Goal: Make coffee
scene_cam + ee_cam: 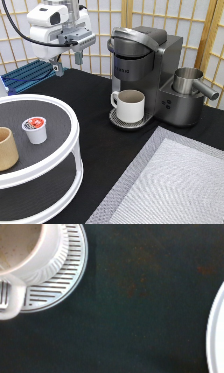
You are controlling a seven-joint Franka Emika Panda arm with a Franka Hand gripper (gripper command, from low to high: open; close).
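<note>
Tan cup (7, 149): at the far left edge, standing on the top tier of the round stand, only partly seen.
Round stand (60, 165): white, two tiers with dark mats, at the near left of the table (100, 150); its white rim (216, 330) also shows in the wrist view.
Coffee pod (35, 129): upright on the top tier, right of the tan cup and apart from it, red and white lid facing up.
Blue rack (30, 74): far left, behind the stand.
Claw (68, 64): high over the far left of the table, above and behind the stand, fingers apart and holding nothing, touching nothing.
White mug (129, 105): on the drip tray (120, 121) under the spout, handle to the left; the wrist view shows the mug (25, 250) sitting on the slotted tray (60, 284).
Coffee machine (150, 65): grey, far centre-right, lid down.
Metal jug (189, 80): on the machine's right side, handle pointing right.
Grey mat (170, 185): woven, near right of the table.
</note>
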